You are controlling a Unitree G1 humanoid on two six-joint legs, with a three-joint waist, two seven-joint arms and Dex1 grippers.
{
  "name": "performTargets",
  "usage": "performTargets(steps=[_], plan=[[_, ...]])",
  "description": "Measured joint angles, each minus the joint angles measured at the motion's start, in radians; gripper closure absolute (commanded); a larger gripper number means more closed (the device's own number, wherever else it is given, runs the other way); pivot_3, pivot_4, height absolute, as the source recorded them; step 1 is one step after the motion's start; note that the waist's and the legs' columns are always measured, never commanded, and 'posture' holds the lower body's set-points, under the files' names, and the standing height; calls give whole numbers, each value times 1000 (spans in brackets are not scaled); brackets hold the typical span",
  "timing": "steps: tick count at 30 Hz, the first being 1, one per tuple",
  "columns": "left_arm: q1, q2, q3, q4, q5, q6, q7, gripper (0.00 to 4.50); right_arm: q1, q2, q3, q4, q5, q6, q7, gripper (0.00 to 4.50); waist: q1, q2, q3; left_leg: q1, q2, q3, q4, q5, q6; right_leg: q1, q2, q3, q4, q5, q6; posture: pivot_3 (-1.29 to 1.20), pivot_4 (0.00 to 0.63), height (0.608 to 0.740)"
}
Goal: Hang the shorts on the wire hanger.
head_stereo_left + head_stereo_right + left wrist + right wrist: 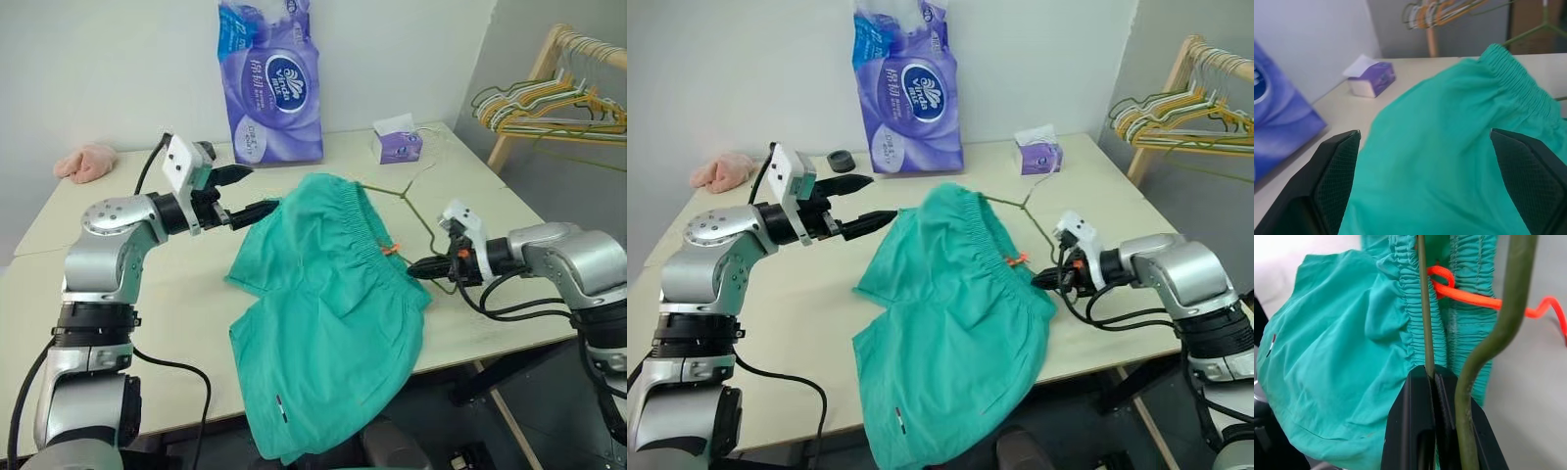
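Observation:
The teal-green shorts (333, 294) hang draped over the wire hanger (418, 220), their legs trailing past the table's front edge. An orange drawstring (1464, 293) sticks out at the gathered waistband. My right gripper (416, 267) is shut on the hanger's thin wire (1422, 308) just right of the waistband, with the thicker olive wire (1513, 293) running beside its fingers. My left gripper (250, 193) stands wide open at the shorts' left end. In the left wrist view the cloth (1449, 147) lies between its fingers (1334, 181), which are not closed on it.
A purple tissue pack (269, 78) stands at the back of the table (176, 304), with a small tissue box (397, 144) to its right. A pink cloth (86, 162) lies at the far left. A wooden rack of hangers (558, 98) stands beyond the table's right side.

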Motion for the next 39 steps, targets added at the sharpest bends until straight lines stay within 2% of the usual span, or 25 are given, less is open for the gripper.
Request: performTargets(steps=[6, 10, 15, 19, 22, 33, 35, 39], plan=[[-71, 23, -116, 18, 73, -96, -147, 28, 22, -38, 89, -78, -90, -122, 3, 4500, -1, 1, -1, 1, 0, -1, 0, 0, 0, 1, 0, -1, 0, 0, 0, -331, 29, 740], [-66, 22, -179, 42, 114, -148, -217, 28, 23, -51, 116, -97, -145, -193, 6, 4500, -5, 1, -1, 1, 0, -1, 0, 0, 0, 1, 0, -1, 0, 0, 0, -339, 30, 740], [-12, 47, -220, 19, 129, -176, -311, 28, 31, -60, 126, -99, -176, -239, 14, 4500, -13, 2, -1, 1, 0, -2, 0, 0, 0, 1, 0, -1, 0, 0, 0, -348, 24, 740], [-2, 52, -223, 48, 170, -223, -314, 28, 33, -70, 126, -105, -193, -268, 22, 4500, -13, 2, -1, 1, 0, -2, 0, 0, 0, 1, 0, -1, 0, 0, 0, -350, 22, 740], [-2, 34, -224, 77, 188, -247, -311, 618, 33, -70, 126, -110, -195, -280, 23, 4500, -12, 2, -1, 1, 0, -2, 1, 0, 0, 1, 0, -1, 0, 0, 0, -350, 22, 740], [21, 6, -224, 97, 221, -273, -304, 3964, 39, -57, 125, -154, -185, -296, 32, 4500, -16, 2, -1, 1, 0, -3, 1, 0, 0, 1, 0, -2, 0, 0, 0, -349, 23, 740], [30, 5, -224, 93, 222, -271, -314, 4449, 38, -58, 121, -153, -189, -295, 30, 4500, -18, 2, -1, 1, 0, -3, 1, 0, 0, 1, 0, -2, 0, 0, 0, -350, 24, 740], [42, 5, -224, 81, 220, -267, -319, 4480, 37, -59, 116, -150, -197, -299, 29, 4500, -20, 2, -1, 1, 0, -3, 1, 0, 0, 1, 0, -2, 0, 0, 0, -351, 24, 740]])
